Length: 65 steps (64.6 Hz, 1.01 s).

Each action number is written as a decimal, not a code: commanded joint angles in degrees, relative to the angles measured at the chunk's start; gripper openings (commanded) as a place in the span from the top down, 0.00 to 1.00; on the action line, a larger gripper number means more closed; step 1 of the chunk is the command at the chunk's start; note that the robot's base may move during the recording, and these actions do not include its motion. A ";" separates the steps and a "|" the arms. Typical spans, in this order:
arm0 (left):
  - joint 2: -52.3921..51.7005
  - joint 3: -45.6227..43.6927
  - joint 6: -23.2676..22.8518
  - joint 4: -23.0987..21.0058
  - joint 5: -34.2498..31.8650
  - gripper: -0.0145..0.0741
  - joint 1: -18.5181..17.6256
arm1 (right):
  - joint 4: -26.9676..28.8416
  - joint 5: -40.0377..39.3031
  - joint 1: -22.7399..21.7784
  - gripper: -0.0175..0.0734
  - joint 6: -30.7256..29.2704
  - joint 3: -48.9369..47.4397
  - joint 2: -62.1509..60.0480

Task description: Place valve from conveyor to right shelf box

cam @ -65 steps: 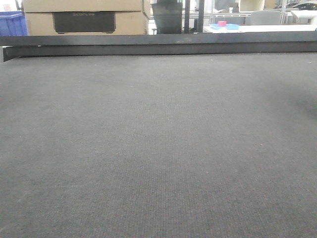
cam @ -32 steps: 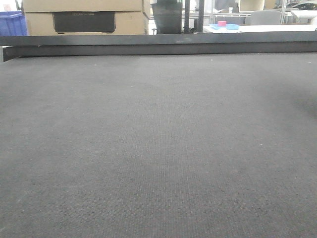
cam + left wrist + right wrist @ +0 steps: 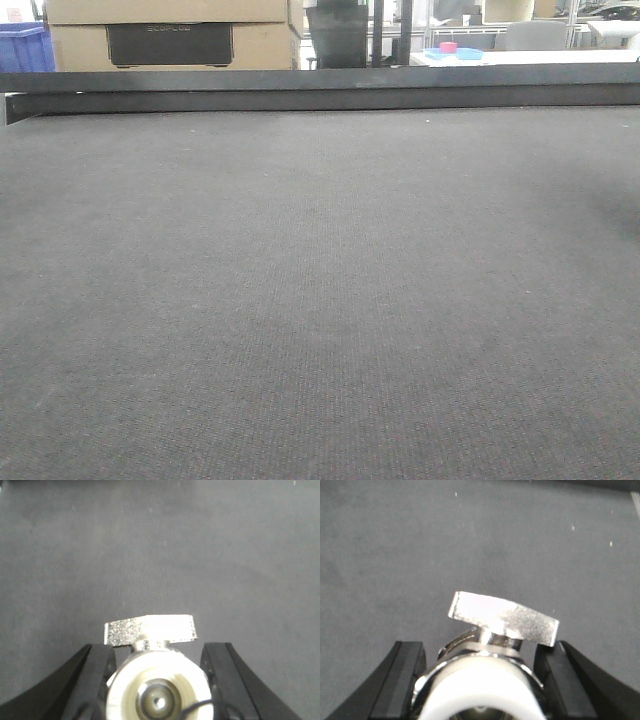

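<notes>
Chrome round-bodied valve (image 3: 481, 682) with flat rectangular handle (image 3: 502, 617) fills the right gripper (image 3: 480, 652).

Conveyor (image 3: 320, 300) — dark grey, fine woven texture; rail (image 3: 320, 90) black. Left valve (image 3: 157, 680) and right valve (image 3: 490, 640) silver, handles speckled. Left claw (image 3: 157, 650), right claw (image 3: 482, 652) — black.

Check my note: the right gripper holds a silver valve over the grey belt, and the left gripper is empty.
Wrong on the left gripper: the left wrist view shows a silver valve clamped in it too. The rest stands: the right gripper holds the other valve over the grey belt.
</notes>
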 commanded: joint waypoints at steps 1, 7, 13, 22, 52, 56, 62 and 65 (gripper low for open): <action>-0.83 -0.73 -0.26 -0.47 -6.30 0.96 0.27 | -0.38 -7.37 -0.03 0.98 -0.42 -1.06 -0.70; -0.83 -0.73 -0.26 -0.47 -9.12 0.96 0.27 | -0.38 -10.84 -0.03 0.98 -0.42 -1.06 -0.70; -0.83 -0.73 -0.26 -0.47 -11.64 0.96 0.27 | -0.38 -13.60 -0.03 0.98 -0.42 -1.06 -0.70; -0.83 -0.73 -0.26 -0.47 -13.47 0.96 0.27 | -0.38 -14.48 -0.03 0.98 -0.42 -1.06 -0.70; -0.83 -0.73 -0.26 -0.47 -13.47 0.96 0.27 | -0.38 -14.48 -0.03 0.98 -0.42 -1.06 -0.70; -0.83 -0.73 -0.26 -0.47 -13.47 0.96 0.27 | -0.38 -14.48 -0.03 0.98 -0.42 -1.06 -0.70; -0.83 -0.73 -0.26 -0.47 -13.47 0.96 0.27 | -0.38 -14.48 -0.03 0.98 -0.42 -1.06 -0.70; -0.83 -0.73 -0.26 -0.47 -13.47 0.96 0.27 | -0.38 -14.48 -0.03 0.98 -0.42 -1.06 -0.70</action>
